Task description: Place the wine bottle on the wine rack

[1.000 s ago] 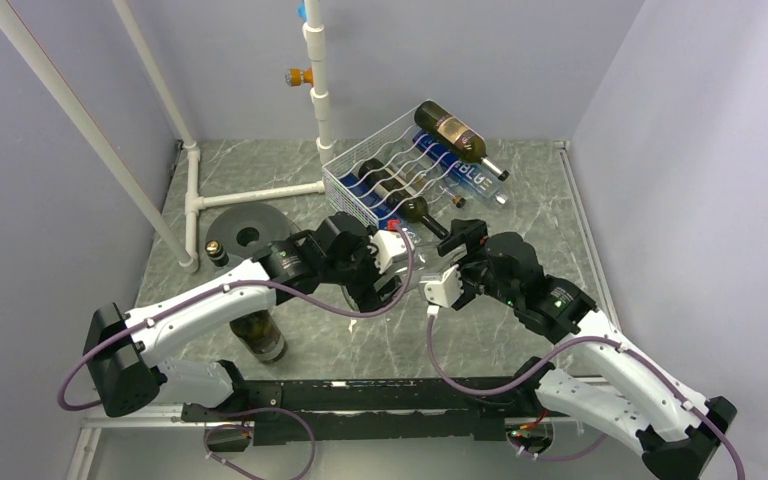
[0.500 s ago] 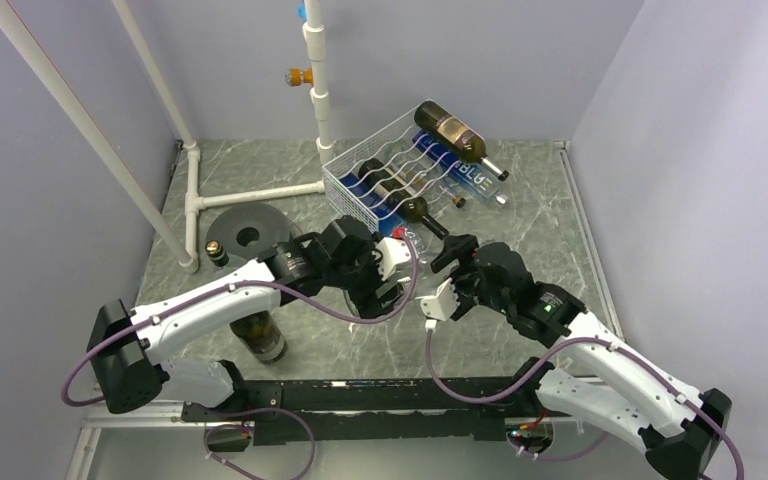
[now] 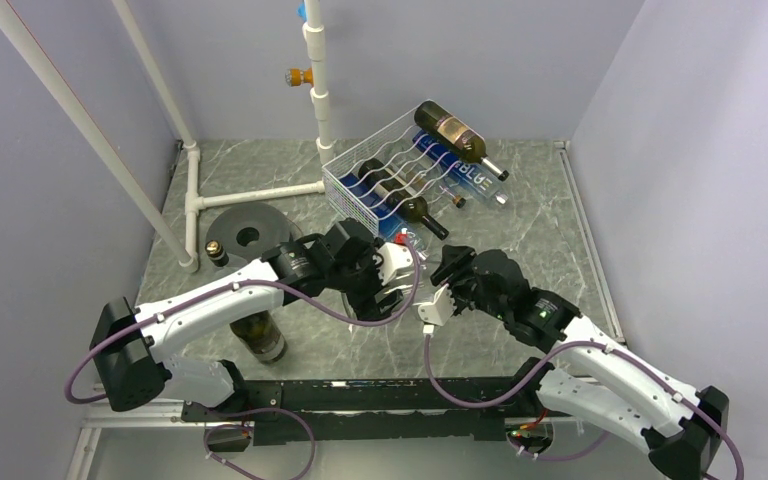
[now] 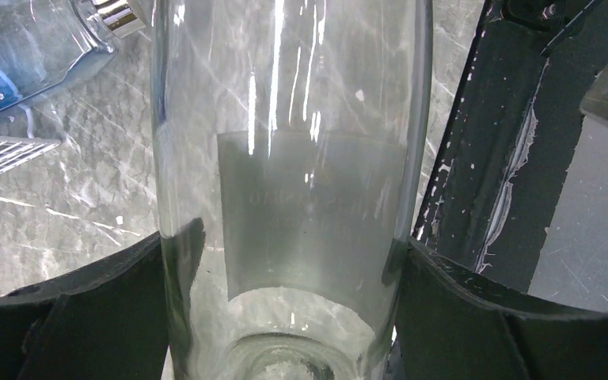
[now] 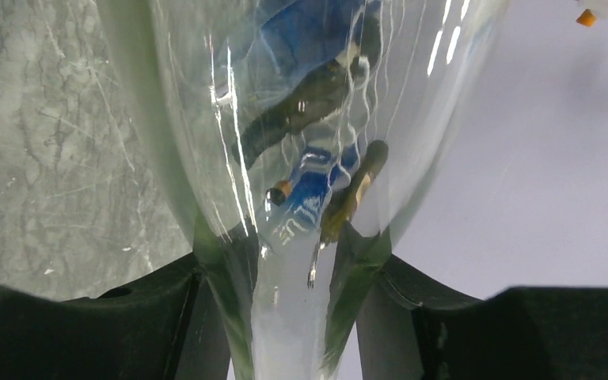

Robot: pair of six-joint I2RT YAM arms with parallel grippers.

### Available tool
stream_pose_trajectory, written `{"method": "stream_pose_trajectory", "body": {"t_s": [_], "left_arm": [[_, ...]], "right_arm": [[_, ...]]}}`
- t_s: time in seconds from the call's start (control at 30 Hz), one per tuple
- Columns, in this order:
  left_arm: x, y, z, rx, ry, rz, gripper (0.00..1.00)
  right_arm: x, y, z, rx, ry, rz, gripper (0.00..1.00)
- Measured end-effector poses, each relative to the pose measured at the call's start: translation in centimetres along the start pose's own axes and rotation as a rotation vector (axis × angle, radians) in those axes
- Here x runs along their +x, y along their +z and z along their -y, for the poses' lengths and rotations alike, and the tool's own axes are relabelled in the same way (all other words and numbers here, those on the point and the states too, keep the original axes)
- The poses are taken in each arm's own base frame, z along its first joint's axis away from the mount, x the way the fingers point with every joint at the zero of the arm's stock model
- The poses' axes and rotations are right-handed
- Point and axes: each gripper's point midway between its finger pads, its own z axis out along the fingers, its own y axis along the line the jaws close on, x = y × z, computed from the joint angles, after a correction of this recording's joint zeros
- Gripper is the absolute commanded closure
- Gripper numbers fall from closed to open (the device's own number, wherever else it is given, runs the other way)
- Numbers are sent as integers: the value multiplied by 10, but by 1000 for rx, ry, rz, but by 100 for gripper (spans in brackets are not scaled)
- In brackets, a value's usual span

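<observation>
Left wrist view: grips the body of a tall clear glass wine bottle [image 4: 293, 158] in the black left gripper [image 4: 285, 317], pressing from both sides at the pale label. Shows only a corner of the white wavy-rod wire wine rack [image 4: 0, 150] off to one side, so puts the bottle short of the rack and not on it. Cuts off the bottle's top and base.

Right wrist view: pinches the narrowing shoulder and neck of the same bottle in the right gripper [image 5: 293, 317], closed tight on the glass. Gives no direct sight of the rack, only warped blue and dark shapes through the glass.

Top view: places both grippers close together just in front of the rack's near corner, clear of its cradles. Finds several bottles lying across the rack, among them a dark bottle with a gold label [image 3: 453, 131] at the far end and a blue bottle [image 3: 465, 177] beside it. Suggests pickup done, with the carry over the rack, the lay-down into a cradle and the release left to do. Seems to leave any free room around the rack's middle. Barely makes out the clear bottle from here, and hides the finger contact under the wrist housings.
</observation>
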Motion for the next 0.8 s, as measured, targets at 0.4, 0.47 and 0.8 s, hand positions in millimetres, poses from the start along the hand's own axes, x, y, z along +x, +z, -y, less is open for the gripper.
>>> {"method": "stream_pose_trajectory", "body": {"t_s": [0.4,0.47,0.8], "left_arm": [[-3,-3,-2,-19,15,-13,2],[-5,-3,-3,-25,17,-9,1],[-76,-45,-16,-143,80,270,1]], "right_arm": [[0,-3,1,36,31,5,100],[0,-4,1,38,43,6,100],[1,5,-52,-111,79,-7,100]]}}
